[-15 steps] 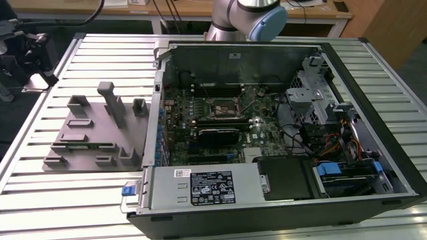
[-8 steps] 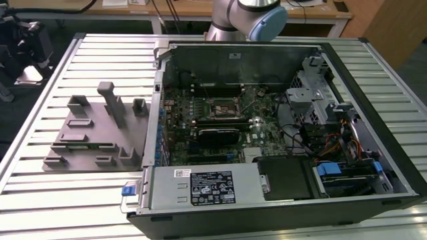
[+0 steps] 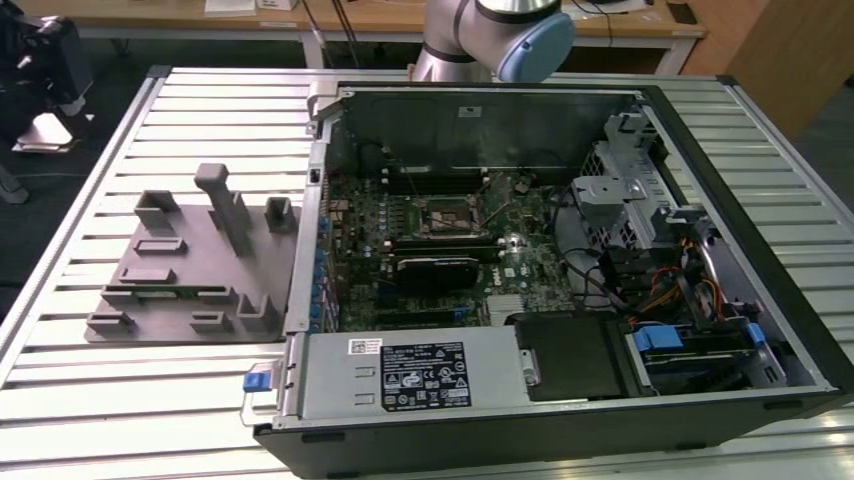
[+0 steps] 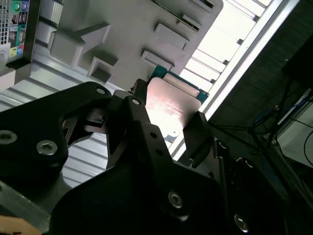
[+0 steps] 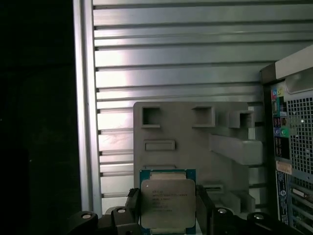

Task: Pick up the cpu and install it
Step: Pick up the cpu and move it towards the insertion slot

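Exterior view: arm [image 3: 497,38] comes in at the far edge, behind the open PC case [image 3: 747,300]. The case lies on its side on the slatted metal worktop [image 3: 134,400]. The motherboard [image 3: 527,265] is exposed, with a black-framed socket [image 3: 445,212] near its middle. A grey fixture block [image 3: 200,265] sits on the worktop just beside the case, on the exterior view's left.

Second wrist view: end effector [image 4: 168,115] is wide open around the cpu [image 4: 171,105], with a black finger on each of two opposite edges. The fingers [image 4: 196,131] are touching it. The cpu is tilted in this picture, and the shiny metal top catches the light. A green edge strip shows at the far end. The fixture block [image 4: 132,29] and worktop slats [image 4: 220,44] are behind it and well apart. The case's rear ports [image 4: 17,24] are in the corner.

First wrist view: cpu [image 5: 167,198] sits square between the two fingers [image 5: 133,201], silver lid toward the camera with a thin green border around it. End effector [image 5: 167,203] is gripping it by the side edges and nothing else touches it. It is held up past the edge of the worktop, off to the side of the fixture block [image 5: 186,132]. I can't tell from this view which pocket of the fixture block, if any, it lines up with.
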Controlling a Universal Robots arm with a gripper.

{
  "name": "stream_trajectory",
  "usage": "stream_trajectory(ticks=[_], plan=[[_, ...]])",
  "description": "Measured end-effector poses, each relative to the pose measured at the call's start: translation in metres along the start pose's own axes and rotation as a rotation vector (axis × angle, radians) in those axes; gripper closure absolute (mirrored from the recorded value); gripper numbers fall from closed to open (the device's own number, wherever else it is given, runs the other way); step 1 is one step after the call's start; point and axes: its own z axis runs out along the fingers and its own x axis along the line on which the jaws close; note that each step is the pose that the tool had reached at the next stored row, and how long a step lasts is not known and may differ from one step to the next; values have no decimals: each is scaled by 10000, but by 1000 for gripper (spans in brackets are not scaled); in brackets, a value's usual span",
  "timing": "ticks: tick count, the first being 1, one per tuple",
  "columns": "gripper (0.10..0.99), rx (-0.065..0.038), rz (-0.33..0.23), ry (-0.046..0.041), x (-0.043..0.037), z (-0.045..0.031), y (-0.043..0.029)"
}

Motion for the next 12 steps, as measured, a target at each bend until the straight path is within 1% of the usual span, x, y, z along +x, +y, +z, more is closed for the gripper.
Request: stream_trajectory(ticks=[4,8,10,12], plan=[[545,0,-1,0,-4,-97,3],[545,-2,-2,-2,-8,-101,3],[545,-1,-1,0,-39,-101,5],[545,0,0,5,-101,-98,9]])
